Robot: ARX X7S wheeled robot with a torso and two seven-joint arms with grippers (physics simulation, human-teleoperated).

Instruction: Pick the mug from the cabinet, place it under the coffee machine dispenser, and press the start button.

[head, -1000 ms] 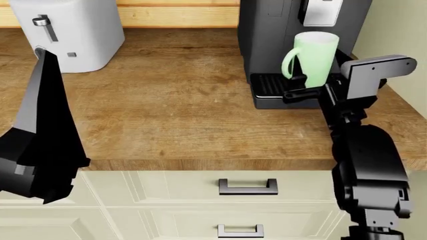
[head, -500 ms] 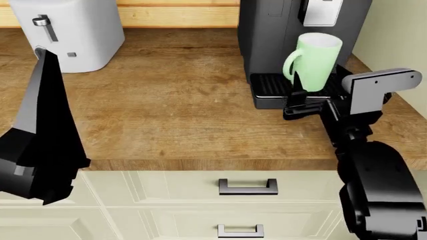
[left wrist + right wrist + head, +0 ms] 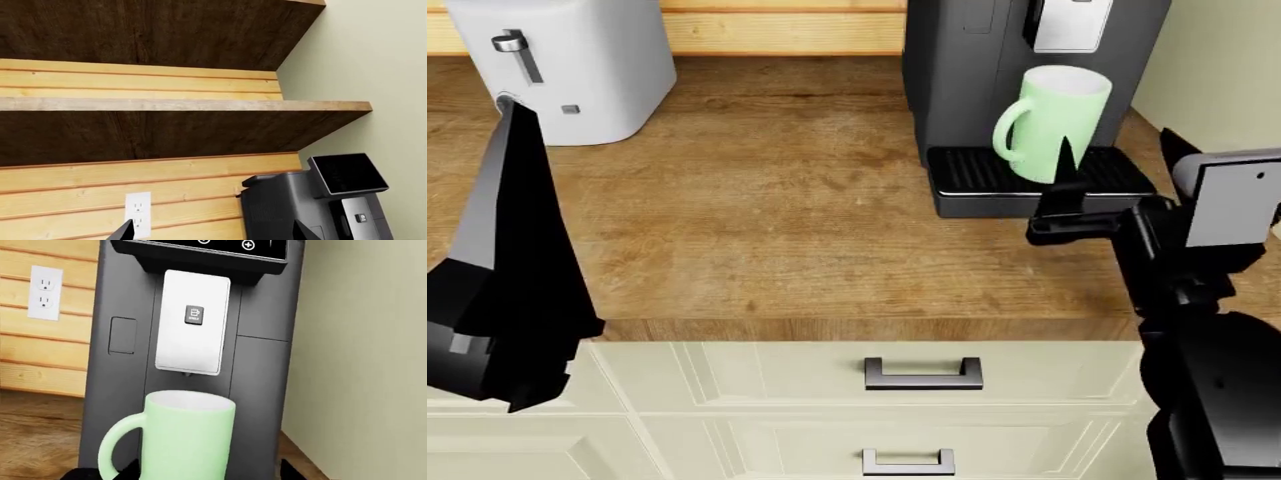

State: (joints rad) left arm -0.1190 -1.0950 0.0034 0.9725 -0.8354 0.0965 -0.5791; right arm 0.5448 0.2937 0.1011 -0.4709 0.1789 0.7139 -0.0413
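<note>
The pale green mug (image 3: 1052, 118) stands upright on the ribbed drip tray (image 3: 974, 172) of the dark-grey coffee machine (image 3: 968, 70), below the silver dispenser (image 3: 1070, 25). In the right wrist view the mug (image 3: 190, 437) sits straight under the dispenser (image 3: 192, 335), handle to one side. A small button (image 3: 193, 315) sits on the dispenser's face. My right gripper (image 3: 1065, 195) is open, drawn back in front of the tray; its fingertips (image 3: 130, 472) flank the mug without touching. My left gripper (image 3: 515, 115) is raised near the toaster, open and empty, also the left gripper (image 3: 213, 236).
A white toaster (image 3: 567, 60) stands at the counter's back left. A wall outlet (image 3: 45, 292) is beside the machine. Wooden shelves (image 3: 187, 105) hang above. A pale wall (image 3: 1221, 60) runs right of the machine. Drawers with dark handles (image 3: 924, 373) sit under the counter edge.
My right gripper has backed away from the mug toward the counter's front right. The mug stays on the drip tray. The left arm has not moved.
</note>
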